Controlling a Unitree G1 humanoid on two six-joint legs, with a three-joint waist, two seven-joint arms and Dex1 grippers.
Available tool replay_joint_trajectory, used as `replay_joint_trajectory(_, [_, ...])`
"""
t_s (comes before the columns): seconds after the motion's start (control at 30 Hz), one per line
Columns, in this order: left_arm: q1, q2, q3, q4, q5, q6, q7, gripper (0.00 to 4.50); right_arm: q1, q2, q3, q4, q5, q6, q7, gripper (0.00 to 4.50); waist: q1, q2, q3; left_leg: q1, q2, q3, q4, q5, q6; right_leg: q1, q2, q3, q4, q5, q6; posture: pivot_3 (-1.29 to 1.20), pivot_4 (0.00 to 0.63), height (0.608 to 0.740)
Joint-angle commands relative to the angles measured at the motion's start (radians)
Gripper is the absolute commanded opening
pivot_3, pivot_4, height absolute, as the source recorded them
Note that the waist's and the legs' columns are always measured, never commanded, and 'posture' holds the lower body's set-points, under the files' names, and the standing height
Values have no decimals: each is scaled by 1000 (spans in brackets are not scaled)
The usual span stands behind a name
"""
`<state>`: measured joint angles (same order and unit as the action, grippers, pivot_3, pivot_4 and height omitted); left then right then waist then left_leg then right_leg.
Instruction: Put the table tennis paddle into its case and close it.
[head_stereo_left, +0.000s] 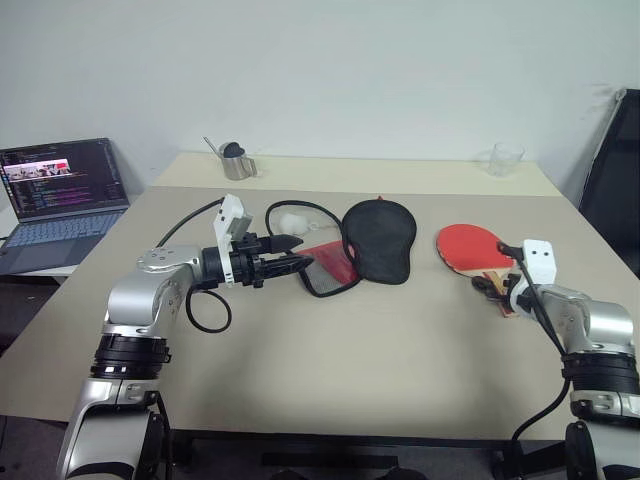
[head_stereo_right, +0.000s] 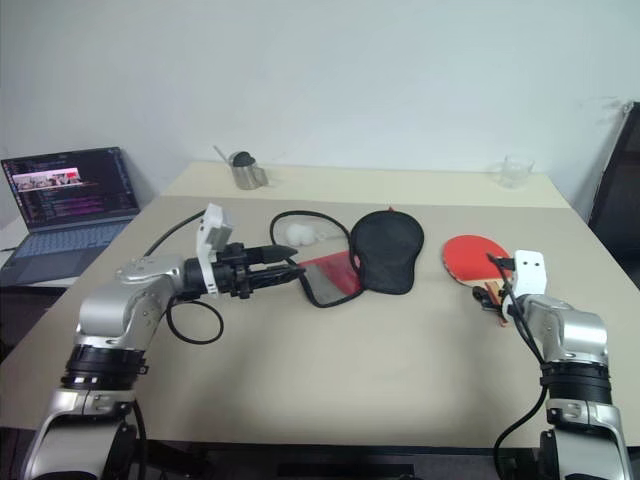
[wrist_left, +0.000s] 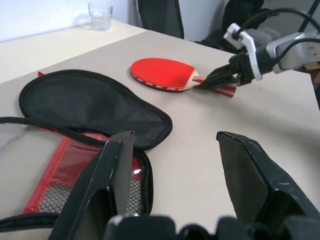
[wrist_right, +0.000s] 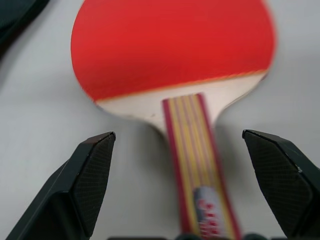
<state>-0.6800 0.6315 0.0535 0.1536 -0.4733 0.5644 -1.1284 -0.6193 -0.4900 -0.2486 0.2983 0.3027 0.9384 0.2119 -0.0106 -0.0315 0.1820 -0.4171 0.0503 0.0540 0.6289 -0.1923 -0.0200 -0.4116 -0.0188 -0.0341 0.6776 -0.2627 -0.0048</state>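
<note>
On a beige table (head_stereo_left: 330, 340) in front of a white wall, a red paddle (head_stereo_left: 468, 245) lay flat toward the right side, its striped wooden handle pointing back toward the robot. The right gripper (wrist_right: 177, 187) hung low over that handle with its two black fingers spread wide, one on each side of the handle; the wrist view showed clear gaps between the fingers and the wood, so nothing was grasped.

Near the table's middle lay the case (head_stereo_left: 378, 238), unzipped and spread open. Its black fabric half lay farther back, and its clear half with a red panel (head_stereo_left: 330, 262) lay nearer the left arm. Case and paddle sat apart, with bare table between them.

The left gripper (head_stereo_left: 297, 265) pointed roughly level toward the case, its tips at the edge of the clear half. From its wrist view the two fingers (wrist_left: 107, 185) stood parted with open space between them, holding nothing that could be seen.

A white object (head_stereo_left: 293, 220) sat within the outline of the case's clear half, too small to make out. At the far edge stood a metal cup (head_stereo_left: 238, 163) to the left and a clear glass (head_stereo_left: 505, 159) to the right. An open laptop (head_stereo_left: 60, 195) sat off the table's left side.
</note>
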Motion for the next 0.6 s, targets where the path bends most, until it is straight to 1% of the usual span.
replay_joint_trajectory(0.03, [-4, 9, 16, -46, -17, -1, 5, 2874, -35, 11, -3, 30, -22, -35, -25, 4316, 0, 0, 0, 0, 0, 0, 0, 0, 0, 0, 0, 0, 0, 0, 0, 0, 150, 740])
replay_joint_trajectory(0.1, [-3, 8, 15, -48, -16, -1, 9, 2881, -42, 24, 0, 50, -32, -48, -35, 3897, -1, 0, 0, 0, 0, 1, 0, 0, 0, 0, 0, 1, 0, 0, 0, 0, 150, 740])
replay_joint_trajectory(0.13, [-4, 8, 15, -48, -16, -1, 10, 2881, -45, 29, -1, 57, -35, -56, -40, 3602, -1, 0, 0, 0, 0, 1, 0, 0, 0, 0, 0, 1, 0, 0, 0, 0, 150, 740])
replay_joint_trajectory(0.23, [-2, 7, 16, -49, -16, -1, 14, 2881, -54, 41, -1, 69, -46, -70, -46, 2605, -11, 0, 0, 0, 0, 0, 0, 0, 0, 0, 0, 1, 0, 0, 0, 0, 150, 740])
replay_joint_trajectory(0.33, [5, 9, 12, -57, -12, -3, 16, 2881, -64, 50, -4, 80, -56, -90, -58, 1508, -24, 0, 0, 0, 1, 0, 0, 0, 0, 0, 0, 1, 0, 0, 0, 0, 150, 740])
replay_joint_trajectory(0.37, [6, 9, 12, -57, -12, -2, 18, 2881, -68, 51, -4, 84, -59, -93, -60, 1265, -25, 0, 0, 1, 2, 1, 0, 0, 0, 0, 0, 1, 0, 0, 0, 0, 150, 740])
replay_joint_trajectory(0.4, [5, 9, 13, -56, -11, -2, 20, 2881, -72, 51, -3, 85, -63, -99, -63, 1121, -25, 0, 0, 1, 2, 1, 0, 0, 0, 0, 0, 1, 0, 0, 0, 0, 150, 740])
replay_joint_trajectory(0.43, [5, 10, 15, -56, -12, -2, 21, 2881, -78, 52, -3, 81, -64, -104, -66, 1089, -25, 0, 0, 1, 4, 1, 0, 0, 0, 0, 0, 2, 0, 0, 0, 0, 150, 740])
replay_joint_trajectory(0.6, [9, 16, 19, -53, -10, -6, 28, 2881, -116, 66, -7, 3, -36, -75, -54, 1089, -26, 0, 0, 2, 11, 3, 0, 0, 0, -1, 1, 2, 1, 1, -1, 0, 150, 740])
